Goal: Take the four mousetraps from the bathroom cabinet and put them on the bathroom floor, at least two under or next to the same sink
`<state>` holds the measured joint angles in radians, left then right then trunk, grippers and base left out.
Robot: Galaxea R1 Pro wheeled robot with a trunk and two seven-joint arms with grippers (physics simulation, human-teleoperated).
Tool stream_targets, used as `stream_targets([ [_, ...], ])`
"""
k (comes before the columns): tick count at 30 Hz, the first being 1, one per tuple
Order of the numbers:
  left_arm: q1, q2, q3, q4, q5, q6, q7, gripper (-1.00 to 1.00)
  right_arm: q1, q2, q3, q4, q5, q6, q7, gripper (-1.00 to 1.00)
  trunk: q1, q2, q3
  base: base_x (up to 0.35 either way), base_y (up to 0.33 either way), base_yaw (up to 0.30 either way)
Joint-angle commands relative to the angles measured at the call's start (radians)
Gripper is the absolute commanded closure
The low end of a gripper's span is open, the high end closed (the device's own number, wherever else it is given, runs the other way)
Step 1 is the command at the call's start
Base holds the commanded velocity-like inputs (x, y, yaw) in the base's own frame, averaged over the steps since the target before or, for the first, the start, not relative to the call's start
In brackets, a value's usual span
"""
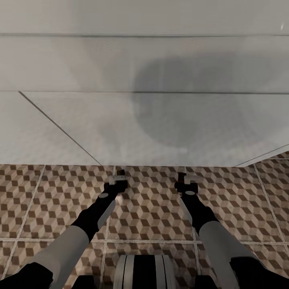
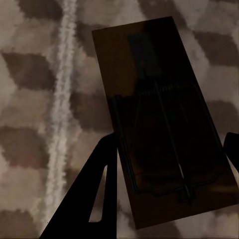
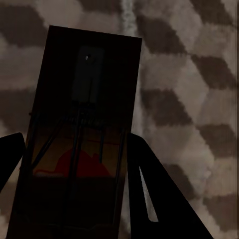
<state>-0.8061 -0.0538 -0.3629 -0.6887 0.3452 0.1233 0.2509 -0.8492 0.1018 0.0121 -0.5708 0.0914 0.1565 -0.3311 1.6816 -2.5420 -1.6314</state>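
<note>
1. Both arms reached forward over the bathroom floor (image 1: 152, 208), with its brown, beige and white cube-patterned tiles and pale grout lines.
2. Straight ahead rose a large pale grey-white surface (image 1: 80, 120) crossed by thin seams, carrying a broad dark shadow on its right half.
3. The left gripper (image 1: 117, 176) hung just short of that pale surface's lower edge, above a grout line.
4. And there it was in the left wrist view: a mousetrap (image 2: 164, 124), a flat dark-brown board with wire spring and bar, sat between the two dark fingers (image 2: 94, 194), which clamped it at its edges.
5. That trap was held above the patterned tiles, a pale grout line (image 2: 62, 99) running beside it.
6. The right gripper (image 1: 184, 177) sat level with the left one, well apart from it, also near the pale surface's foot.
7. In the right wrist view a second mousetrap (image 3: 84, 124) filled the gap between the fingers (image 3: 149, 194), which pressed in on both long sides; a red mouse shape marked its board.
8. In the head view the traps themselves were too small to pick out at the fingertips.
9. The robot's trunk (image 1: 144, 273) showed at the bottom centre.
</note>
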Motion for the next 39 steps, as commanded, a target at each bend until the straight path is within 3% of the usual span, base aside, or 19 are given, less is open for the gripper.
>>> stream_targets([
  [1, 0.000, 0.001, -0.005, 0.004, 0.006, -0.002, 0.003, 1.00, 0.000, -0.001, 0.001, -0.003, 0.007, 0.009, -0.004, 1.00, 0.000, 0.000, -0.001, 0.000, 0.000, 0.000],
  [27, 0.001, 0.000, -0.008, 0.023, 0.001, -0.030, -0.005, 1.00, -0.001, -0.011, 0.003, -0.006, 0.010, 0.009, 0.017, 1.00, 0.000, 0.000, -0.001, 0.000, 0.000, 0.000],
  [38, 0.001, -0.008, -0.004, 0.024, -0.048, -0.030, 0.005, 1.00, -0.001, -0.011, 0.003, -0.006, 0.010, 0.010, 0.039, 1.00, 0.000, 0.000, -0.001, 0.017, 0.000, 0.000],
  [39, 0.001, -0.008, -0.003, 0.024, -0.074, -0.030, 0.005, 1.00, -0.001, -0.011, 0.003, -0.006, 0.010, 0.010, 0.039, 1.00, 0.000, 0.000, -0.001, 0.151, 0.000, 0.000],
])
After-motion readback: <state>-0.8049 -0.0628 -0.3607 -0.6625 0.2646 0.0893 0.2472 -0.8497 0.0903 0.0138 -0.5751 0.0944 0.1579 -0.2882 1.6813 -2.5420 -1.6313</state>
